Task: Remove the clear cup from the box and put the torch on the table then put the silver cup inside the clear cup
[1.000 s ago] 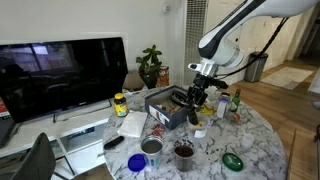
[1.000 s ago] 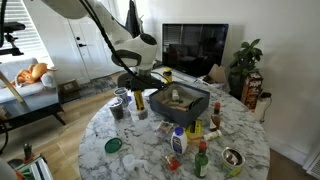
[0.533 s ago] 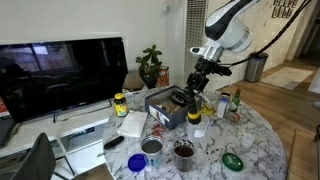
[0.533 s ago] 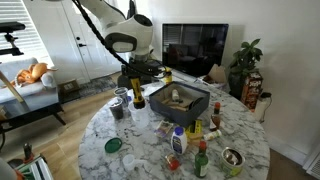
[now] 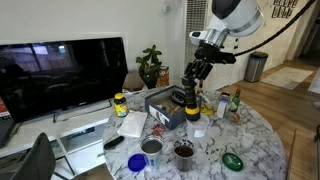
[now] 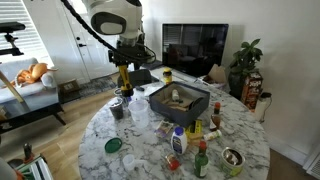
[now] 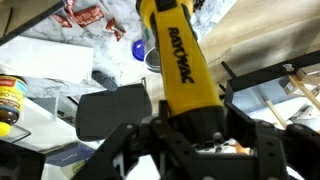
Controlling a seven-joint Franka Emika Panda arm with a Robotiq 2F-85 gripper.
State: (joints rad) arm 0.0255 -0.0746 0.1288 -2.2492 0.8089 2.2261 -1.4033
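My gripper (image 5: 193, 75) (image 6: 124, 68) is shut on the torch, which has a yellow body and a black end. The torch hangs upright (image 5: 187, 95) (image 6: 122, 82) above the marble table (image 5: 255, 140) (image 6: 150, 155), beside the dark grey-blue box (image 5: 165, 108) (image 6: 180, 100). In the wrist view the torch (image 7: 172, 60) fills the middle, between my fingers (image 7: 190, 128). The silver cup (image 5: 151, 148) (image 6: 119, 104) stands on the table next to a dark brown cup (image 5: 184, 152). A clear cup (image 6: 139, 110) seems to stand on the table beside the box.
Small bottles with coloured labels (image 5: 226, 102) (image 6: 192, 140) crowd one side of the table. A green lid (image 5: 232, 160) (image 6: 113, 145) and a blue object (image 5: 136, 161) lie near the edge. A TV (image 5: 60, 75) and a plant (image 5: 150, 65) stand behind.
My gripper has risen with the torch in it, from low beside the box to well above the table. The arm has swung upward.
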